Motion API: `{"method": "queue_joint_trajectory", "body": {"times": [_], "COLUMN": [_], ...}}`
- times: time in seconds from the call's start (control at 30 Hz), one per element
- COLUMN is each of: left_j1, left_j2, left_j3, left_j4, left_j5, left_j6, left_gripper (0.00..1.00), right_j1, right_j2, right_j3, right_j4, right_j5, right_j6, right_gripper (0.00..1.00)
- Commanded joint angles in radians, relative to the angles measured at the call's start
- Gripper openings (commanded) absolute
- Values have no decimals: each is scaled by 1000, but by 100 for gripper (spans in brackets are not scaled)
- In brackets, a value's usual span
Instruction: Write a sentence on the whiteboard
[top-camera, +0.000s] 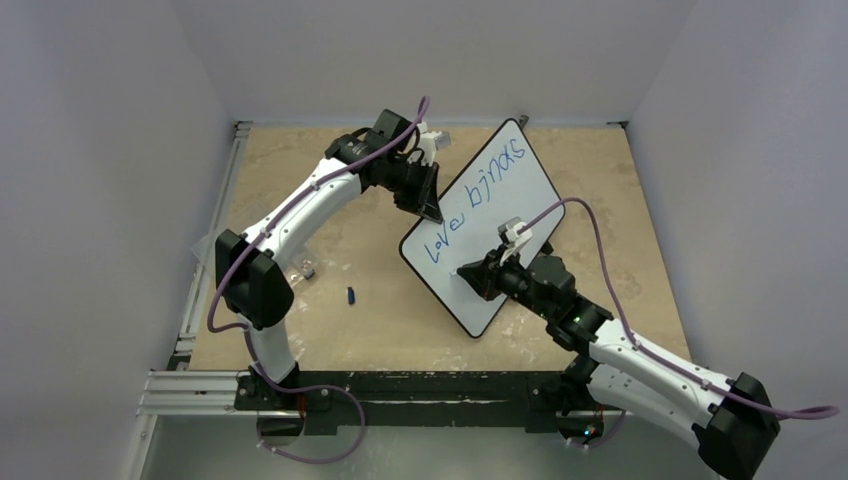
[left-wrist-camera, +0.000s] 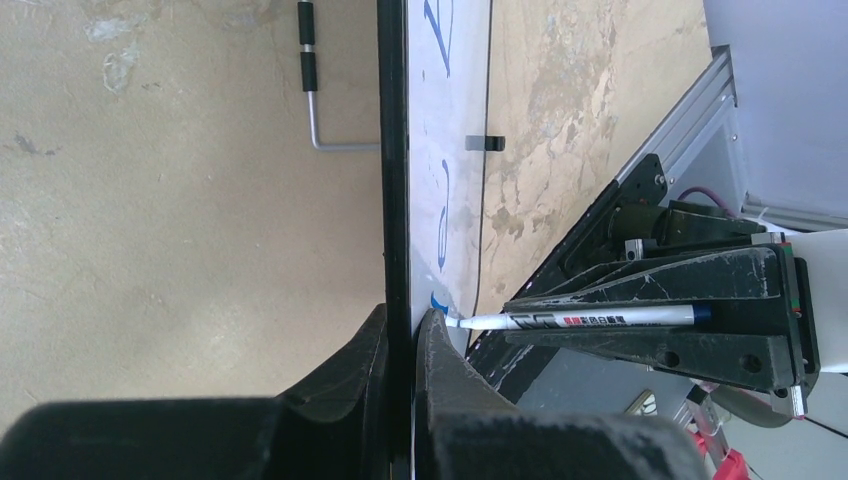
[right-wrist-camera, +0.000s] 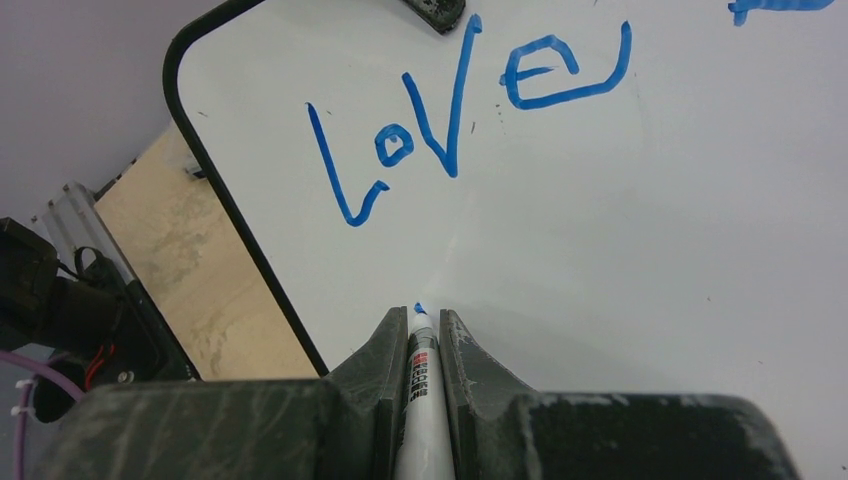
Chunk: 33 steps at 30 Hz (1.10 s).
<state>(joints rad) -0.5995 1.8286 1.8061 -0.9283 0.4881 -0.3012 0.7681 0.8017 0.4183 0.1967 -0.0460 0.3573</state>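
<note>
Pinching marker (right-wrist-camera: 421, 385), right hand (right-wrist-camera: 417, 320) angled toward whiteboard (right-wrist-camera: 650, 250).

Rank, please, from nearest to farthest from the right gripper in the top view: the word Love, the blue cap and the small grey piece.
1. The word Love, on the whiteboard beside the right gripper.
2. The blue cap, on the table to its left.
3. The small grey piece, farther left still.

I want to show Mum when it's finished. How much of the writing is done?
Done: "Love" and "brings" are on the whiteboard in blue. In hand: the left fingers clamp its edge, the right fingers hold the marker, tip at the board below "Love". Left: the second line, just a blue dot.
</note>
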Motion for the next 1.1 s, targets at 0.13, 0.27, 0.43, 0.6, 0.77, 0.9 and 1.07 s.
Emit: {"method": "queue_joint_trajectory", "body": {"times": [0.13,0.27,0.43,0.6,0.77,0.9,1.07], "left_j1": [-36,-36,-36,-36,-36,-36,-36], "left_j2": [58,55,55,52,53,55,55], "left_j3": [-30,-31,-30,-31,-32,-32,-31], "left_j4": [-23,-23,-22,-22,-23,-21,-20], "left_j5": [-104,-105,-102,-102,-103,-103,-103], "left_j6": [71,71,70,70,69,70,70], "left_gripper": [0,0,0,0,0,0,0], "right_j1": [7,7,7,7,6,6,7], "right_j2": [-23,-22,-21,-16,-6,11,52], "right_j3": [-28,-30,-14,-4,13,44,87], "right_j4": [-36,-60,-98,-123,-135,-141,-128], "right_j5": [41,70,107,133,161,180,195], "right_j6": [51,66,72,80,80,75,52], "right_gripper": [0,0,0,0,0,0,0]}}
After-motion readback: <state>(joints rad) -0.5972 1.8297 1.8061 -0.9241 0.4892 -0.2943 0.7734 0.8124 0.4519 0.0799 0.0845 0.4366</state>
